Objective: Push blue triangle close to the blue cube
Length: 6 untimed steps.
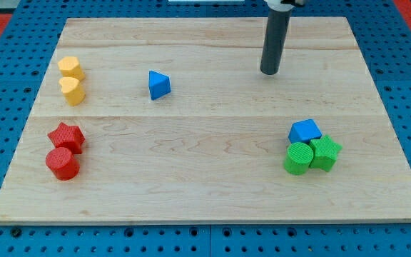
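**Wooden surface, eight blocks, one rod — blue triangle well apart from blue cube**

Nearest the view's bottom: bare strip of surface [191,200] along the whole front edge. Red cylinder [62,163] at lower left, touching red star [66,135] just above it; both near the left edge. Lower right: green cylinder [298,158] and green star [325,152] side by side, touching; blue cube [305,130] seated just behind, touching both. Cluster near the right edge, open wood to its left.

Mid-depth: blue triangle [158,84], left of centre, alone, free wood on every side. One flat face towards the view's bottom-left, a corner towards the view's right; no clear long axis. Wide open lane of wood running from it down-right to the cube.

Left, same depth: yellow heart-like block [71,91], touching yellow block [70,68] behind it, shape uncertain.

Farthest: dark rod, upright, entering from the view's top; my tip [270,73] on the wood, up-right of the triangle and well apart, above the cube cluster. No claw fitted; grip state cannot be told.
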Each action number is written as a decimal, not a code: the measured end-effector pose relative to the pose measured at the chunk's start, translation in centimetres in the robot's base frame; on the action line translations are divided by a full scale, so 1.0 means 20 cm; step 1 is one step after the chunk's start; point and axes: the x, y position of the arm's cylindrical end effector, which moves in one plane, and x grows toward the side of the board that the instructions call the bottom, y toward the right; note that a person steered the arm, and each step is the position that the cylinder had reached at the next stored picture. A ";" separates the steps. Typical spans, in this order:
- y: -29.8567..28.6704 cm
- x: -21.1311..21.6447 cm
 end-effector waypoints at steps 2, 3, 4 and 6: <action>0.15 0.00; 0.39 0.01; 0.47 0.02; -0.44 -0.24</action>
